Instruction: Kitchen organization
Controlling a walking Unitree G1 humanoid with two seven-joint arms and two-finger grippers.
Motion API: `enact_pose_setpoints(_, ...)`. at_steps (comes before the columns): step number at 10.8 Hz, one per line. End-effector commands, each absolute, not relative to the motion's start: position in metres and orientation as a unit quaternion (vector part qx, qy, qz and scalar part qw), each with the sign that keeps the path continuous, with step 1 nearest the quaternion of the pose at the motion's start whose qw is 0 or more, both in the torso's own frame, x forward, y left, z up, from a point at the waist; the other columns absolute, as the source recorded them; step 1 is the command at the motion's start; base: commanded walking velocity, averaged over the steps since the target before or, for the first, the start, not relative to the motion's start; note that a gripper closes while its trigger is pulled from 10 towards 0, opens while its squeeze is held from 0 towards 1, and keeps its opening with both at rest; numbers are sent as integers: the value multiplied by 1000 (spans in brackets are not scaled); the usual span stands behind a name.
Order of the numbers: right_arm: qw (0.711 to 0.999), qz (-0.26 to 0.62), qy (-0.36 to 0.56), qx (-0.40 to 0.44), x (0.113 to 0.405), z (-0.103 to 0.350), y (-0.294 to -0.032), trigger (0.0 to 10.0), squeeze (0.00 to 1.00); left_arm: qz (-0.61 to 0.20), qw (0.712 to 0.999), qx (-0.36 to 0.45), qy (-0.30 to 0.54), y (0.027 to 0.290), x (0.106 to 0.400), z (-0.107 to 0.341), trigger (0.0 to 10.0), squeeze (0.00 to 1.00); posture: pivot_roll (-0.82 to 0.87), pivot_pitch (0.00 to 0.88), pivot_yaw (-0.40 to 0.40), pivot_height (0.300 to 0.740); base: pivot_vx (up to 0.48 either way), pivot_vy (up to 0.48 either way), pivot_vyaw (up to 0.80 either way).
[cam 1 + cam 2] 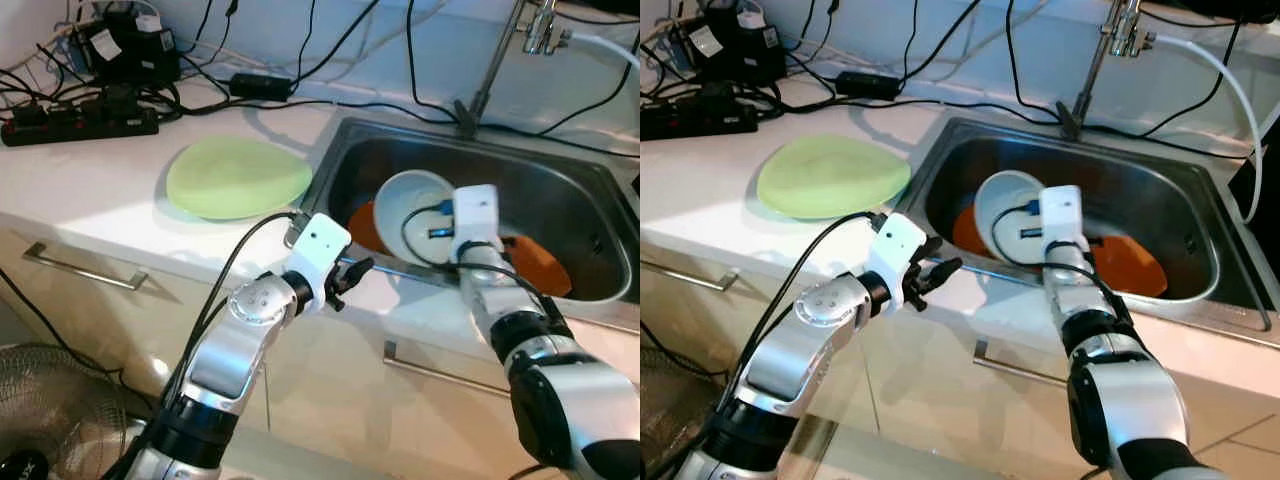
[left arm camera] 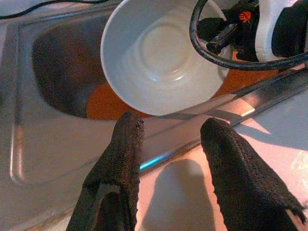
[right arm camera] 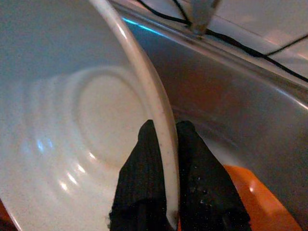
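While tilted on edge over the sink (image 1: 560, 190):
Bowl (image 1: 405, 205): opening faces the robot.
Right gripper (image 3: 163, 159): fingers pinch its rim.
Left gripper (image 2: 168, 144): fingers wide, near desk (image 1: 90, 190) edge.

2 head eyes high, facing down at sink (image 1: 560, 190), 2 wrist cameras close, sharing white bowl (image 2: 159, 57)

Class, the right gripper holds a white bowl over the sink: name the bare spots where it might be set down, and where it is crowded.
Free: the counter between the green plate and the power strip, and the front ledge by the left gripper. Crowded: the sink, holding orange dishes beneath the white bowl in the right gripper.
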State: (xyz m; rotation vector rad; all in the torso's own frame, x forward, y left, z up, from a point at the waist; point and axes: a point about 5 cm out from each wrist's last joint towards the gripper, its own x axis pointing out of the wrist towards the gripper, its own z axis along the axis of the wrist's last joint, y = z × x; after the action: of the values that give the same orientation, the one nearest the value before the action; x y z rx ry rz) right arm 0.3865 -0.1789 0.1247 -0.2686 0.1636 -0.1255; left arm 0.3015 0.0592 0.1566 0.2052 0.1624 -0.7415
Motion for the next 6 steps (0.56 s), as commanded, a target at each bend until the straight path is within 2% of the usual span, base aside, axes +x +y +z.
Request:
enact_pose_setpoints(1, 986, -53, 80, -138, 390, 130, -175, 10000, 0, -366, 923, 98, 73, 58, 300, 162, 10000, 0, 286, 0, -86, 740, 0, 0, 0)
enact_pose_setpoints(6, 976, 53, 137, -164, 385, 110, -145, 10000, 0, -367, 921, 98, 89, 59, 297, 164, 10000, 0, 298, 0, -94, 740, 0, 0, 0)
